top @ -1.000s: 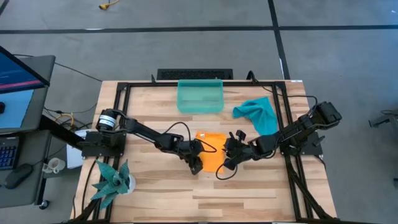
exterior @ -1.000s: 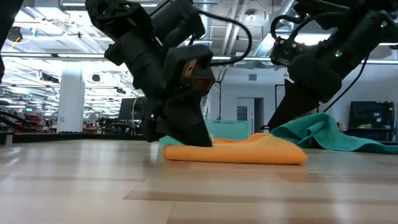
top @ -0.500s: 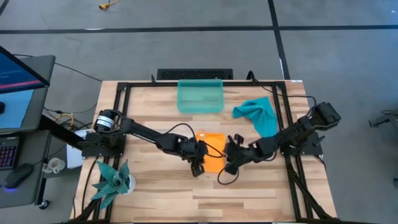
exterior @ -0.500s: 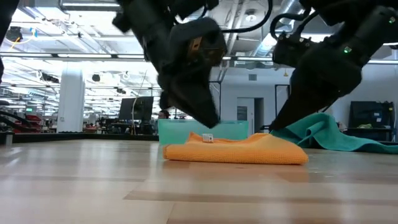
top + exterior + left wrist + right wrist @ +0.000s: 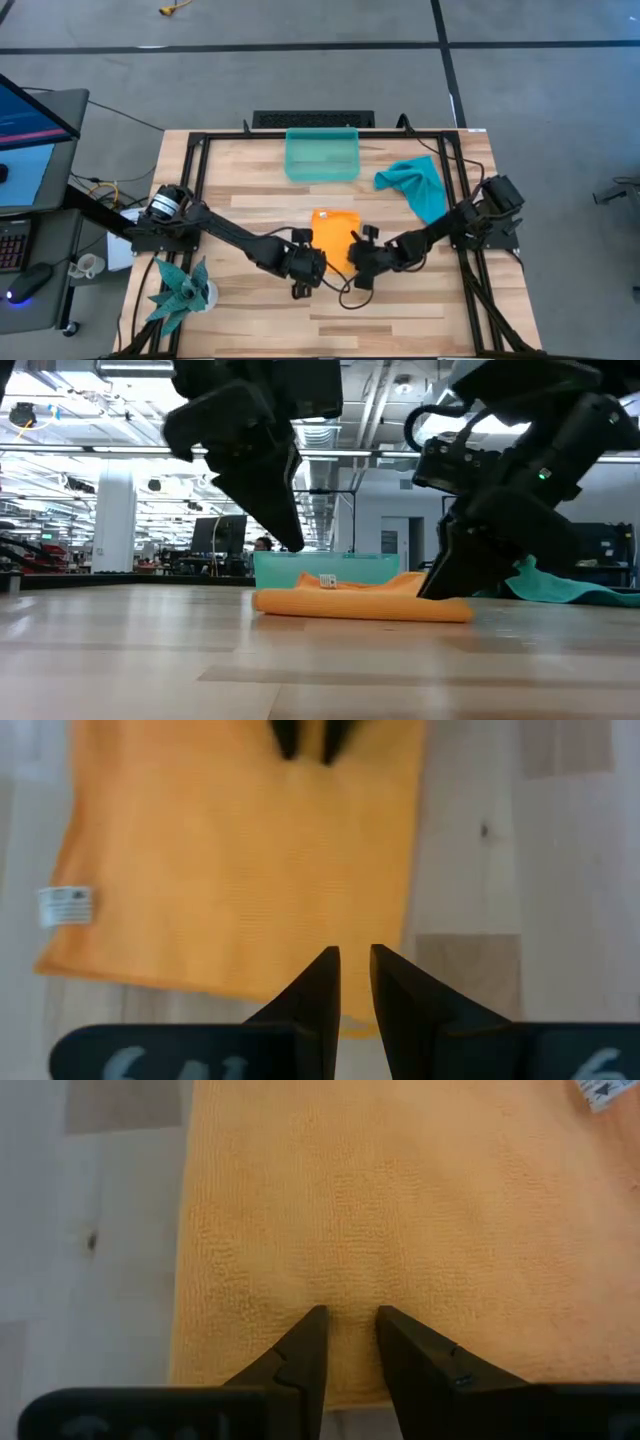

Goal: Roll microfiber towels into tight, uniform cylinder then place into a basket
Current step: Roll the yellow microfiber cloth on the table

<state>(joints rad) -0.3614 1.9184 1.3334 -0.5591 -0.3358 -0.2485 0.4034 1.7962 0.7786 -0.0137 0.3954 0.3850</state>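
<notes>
The orange towel [image 5: 335, 232] lies folded into a flat rectangle at the table's middle, its white label [image 5: 65, 906] near the far left corner. My left gripper [image 5: 314, 264] hovers over the towel's left edge near the near corner, clear above it in the low view [image 5: 291, 544], with a narrow gap between its fingers [image 5: 354, 956]. My right gripper [image 5: 356, 264] is down at the towel's right edge opposite [image 5: 440, 592], its fingers also narrowly apart [image 5: 350, 1316]. The teal towel [image 5: 415, 185] lies crumpled at the far right. The sea-green basket [image 5: 322, 157] stands at the far middle. My right gripper's fingertips [image 5: 312, 1330] seem to rest on the orange towel's top side just inside its right edge [image 5: 350, 1380], close to the near corner. They come from above, slanting from the table's right. The cloth between them looks flat, and the towel lies flat on the table.
A black metal frame [image 5: 197, 170] runs round the work area. A spiky teal plant [image 5: 180, 290] stands at the near left. Bare wood lies between the towel and the near edge.
My right gripper has gone a little toward the table's near edge along the orange towel. My left gripper has risen off the towel's left end and now hangs above it. My right gripper has come down at the towel's right end, which has shifted a little to the left.
</notes>
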